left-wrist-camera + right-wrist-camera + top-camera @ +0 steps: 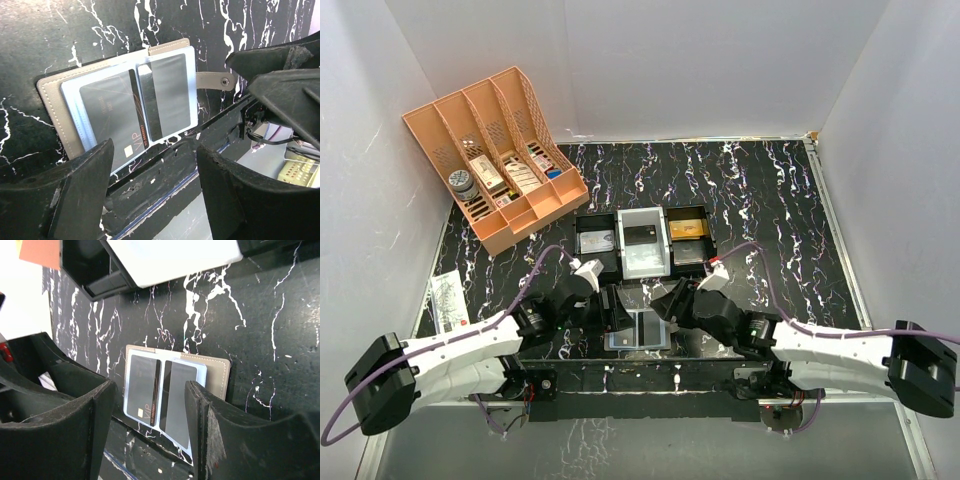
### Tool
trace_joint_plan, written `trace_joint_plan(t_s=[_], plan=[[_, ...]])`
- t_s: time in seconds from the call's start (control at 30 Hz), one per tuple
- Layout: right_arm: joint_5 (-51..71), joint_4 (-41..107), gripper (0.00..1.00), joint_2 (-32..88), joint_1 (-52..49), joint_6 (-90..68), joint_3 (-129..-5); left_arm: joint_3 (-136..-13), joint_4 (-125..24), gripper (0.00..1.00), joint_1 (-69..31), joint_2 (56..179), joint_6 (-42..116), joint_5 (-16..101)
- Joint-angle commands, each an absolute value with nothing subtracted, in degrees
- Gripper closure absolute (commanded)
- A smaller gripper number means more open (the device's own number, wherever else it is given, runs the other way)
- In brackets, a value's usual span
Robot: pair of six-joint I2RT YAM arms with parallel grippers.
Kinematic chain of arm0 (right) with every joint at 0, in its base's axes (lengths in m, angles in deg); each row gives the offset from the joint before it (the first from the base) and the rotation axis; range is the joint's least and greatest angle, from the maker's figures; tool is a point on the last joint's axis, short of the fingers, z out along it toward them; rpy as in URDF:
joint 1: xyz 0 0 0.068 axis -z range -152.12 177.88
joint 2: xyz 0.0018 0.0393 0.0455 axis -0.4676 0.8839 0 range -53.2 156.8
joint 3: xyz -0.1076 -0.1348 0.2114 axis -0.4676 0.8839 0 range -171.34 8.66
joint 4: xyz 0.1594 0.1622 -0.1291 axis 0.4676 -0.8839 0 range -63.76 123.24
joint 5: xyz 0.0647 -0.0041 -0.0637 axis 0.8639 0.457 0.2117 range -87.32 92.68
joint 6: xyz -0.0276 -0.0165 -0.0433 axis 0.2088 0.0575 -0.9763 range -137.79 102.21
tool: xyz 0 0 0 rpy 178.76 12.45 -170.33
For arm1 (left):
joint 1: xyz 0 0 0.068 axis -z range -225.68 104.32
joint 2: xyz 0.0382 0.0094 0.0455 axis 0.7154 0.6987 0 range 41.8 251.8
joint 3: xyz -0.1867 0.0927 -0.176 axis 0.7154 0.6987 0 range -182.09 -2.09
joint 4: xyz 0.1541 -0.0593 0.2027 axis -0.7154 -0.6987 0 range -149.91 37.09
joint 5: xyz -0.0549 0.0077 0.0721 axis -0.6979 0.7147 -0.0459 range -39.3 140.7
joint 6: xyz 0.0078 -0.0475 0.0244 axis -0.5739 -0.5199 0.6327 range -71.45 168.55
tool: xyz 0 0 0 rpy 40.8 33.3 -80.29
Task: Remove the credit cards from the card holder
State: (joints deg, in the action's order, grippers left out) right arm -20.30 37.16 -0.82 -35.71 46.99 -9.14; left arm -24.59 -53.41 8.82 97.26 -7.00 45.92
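The card holder (638, 328) lies open and flat at the near edge of the table (770, 200), in the middle, between the two arms. Two dark cards sit side by side in its shiny blue sleeve: the VIP card (112, 117) and a plain dark card (172, 92). The left gripper (154, 150) is wide, with nothing in it, above the left part of the holder. The right gripper (150, 390) is wide too and holds nothing; the holder shows between its fingers. Behind the holder, a gold card (682, 230) lies in a black tray (708, 232).
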Motion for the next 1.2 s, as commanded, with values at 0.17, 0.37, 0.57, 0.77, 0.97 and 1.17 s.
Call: trace_joint_plan(t_s=[0.17, 0.37, 0.57, 0.77, 0.97, 1.17], plan=[[-12.5, 41.37, 0.5, 7.11, -35.49, 42.59, -15.9, -24.91, -57.28, 0.32, 8.97, 91.41, -8.2, 52.79], [-12.41, 38.09, 0.57, 9.1, -35.49, 43.56, -18.0, -25.19, -57.93, 0.27, 8.93, 89.17, -8.04, 53.71], [-12.42, 36.06, 0.57, 10.67, -35.47, 47.59, -18.18, -21.8, -56.0, 0.26, 8.95, 84.05, -11.1, 60.02], [-8.89, 37.09, 0.57, 15.96, -35.49, 47.37, -20.64, -23.33, -56.74, 0.25, 8.95, 87.06, -11.44, 60.17], [-4.92, 37.08, 0.58, 24.76, -35.49, 46.84, -24.8, -26.06, -60.11, 0.21, 8.93, 89.11, -12.21, 61.37], [-4.4, 34.88, 0.57, 27.7, -35.48, 46.11, -28.69, -23.68, -55.34, 0.19, 8.91, 85.07, -11.24, 63.39]])
